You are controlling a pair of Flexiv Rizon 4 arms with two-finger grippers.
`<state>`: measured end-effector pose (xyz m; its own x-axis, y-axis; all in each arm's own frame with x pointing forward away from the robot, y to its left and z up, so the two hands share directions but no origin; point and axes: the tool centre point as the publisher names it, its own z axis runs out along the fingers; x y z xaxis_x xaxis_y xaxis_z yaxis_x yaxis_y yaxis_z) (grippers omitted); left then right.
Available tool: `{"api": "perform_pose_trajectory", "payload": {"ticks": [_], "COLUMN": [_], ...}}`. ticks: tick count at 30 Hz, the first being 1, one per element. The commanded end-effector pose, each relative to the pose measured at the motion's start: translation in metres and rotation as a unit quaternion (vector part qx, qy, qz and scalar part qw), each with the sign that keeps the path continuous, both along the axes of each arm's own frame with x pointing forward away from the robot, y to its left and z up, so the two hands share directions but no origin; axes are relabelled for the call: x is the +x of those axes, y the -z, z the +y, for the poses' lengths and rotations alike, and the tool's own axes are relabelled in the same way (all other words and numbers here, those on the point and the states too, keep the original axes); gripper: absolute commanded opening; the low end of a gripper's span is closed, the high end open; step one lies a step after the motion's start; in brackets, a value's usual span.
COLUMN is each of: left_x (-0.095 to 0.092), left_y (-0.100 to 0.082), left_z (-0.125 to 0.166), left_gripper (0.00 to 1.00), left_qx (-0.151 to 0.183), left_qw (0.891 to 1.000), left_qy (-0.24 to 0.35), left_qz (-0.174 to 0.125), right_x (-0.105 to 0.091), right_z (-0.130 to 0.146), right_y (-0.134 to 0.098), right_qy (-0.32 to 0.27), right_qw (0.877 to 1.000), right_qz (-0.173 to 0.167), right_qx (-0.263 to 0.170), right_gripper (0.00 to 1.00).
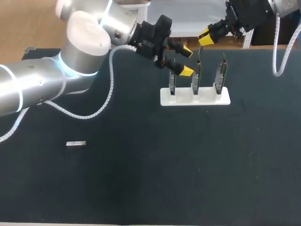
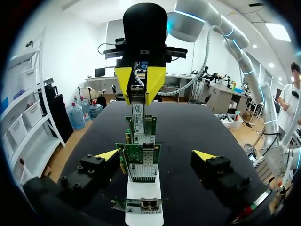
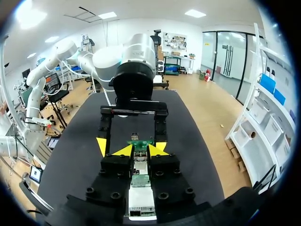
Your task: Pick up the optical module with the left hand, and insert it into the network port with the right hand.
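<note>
head view: optical module (image 1: 75, 144) is lying flat on the dark table (image 1: 141, 179), toward the left-front area, well apart from both grippers and nothing is touching it. left arm is coming in from the left. left gripper (image 1: 186, 61) is hanging at the left end of the white stand (image 1: 195, 98) with its fingers spread wide and holding nothing. the stand is carrying three green circuit boards (image 1: 198, 70), standing upright in a row. left wrist view: left gripper (image 2: 156, 155) is looking along that row, the boards are sitting in line between its wide-open yellow tips without touching them, and a silver network port (image 2: 149, 205) is showing on the nearest board. right gripper (image 2: 139, 84) is facing it from the far end of the row, higher than the boards. head view: right gripper (image 1: 207, 36) is sitting at the table's far edge, above and behind the stand. right wrist view: right gripper (image 3: 140, 150) is pointing down the same row of boards toward the left arm. it is gripping something.
</note>
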<state>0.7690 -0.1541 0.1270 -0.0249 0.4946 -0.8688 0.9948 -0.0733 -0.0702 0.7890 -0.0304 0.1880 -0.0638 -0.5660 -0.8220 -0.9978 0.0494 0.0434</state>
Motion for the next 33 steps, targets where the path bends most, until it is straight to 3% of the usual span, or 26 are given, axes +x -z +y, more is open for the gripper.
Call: {"api": "perform_pose_trajectory", "payload": {"ticks": [1,33], "left_x": [0.0036,0.0039], "left_y": [-0.0007,-0.0005], "left_z": [-0.0025,-0.0023], "left_gripper": [1.00,1.00], "left_qx": [0.003,0.003], "left_qw": [1.000,1.000], "left_qy": [-0.002,-0.002], "left_qz": [0.004,0.004], "right_x": [-0.0003,-0.0041], "right_z": [0.0000,0.0067], "right_y": [0.0001,0.0039], "right_qy": [0.000,-0.037], "right_qw": [1.000,0.999], "right_qz": [-0.001,-0.004], "right_qx": [0.001,-0.019], "right_gripper": [0.00,0.00]}}
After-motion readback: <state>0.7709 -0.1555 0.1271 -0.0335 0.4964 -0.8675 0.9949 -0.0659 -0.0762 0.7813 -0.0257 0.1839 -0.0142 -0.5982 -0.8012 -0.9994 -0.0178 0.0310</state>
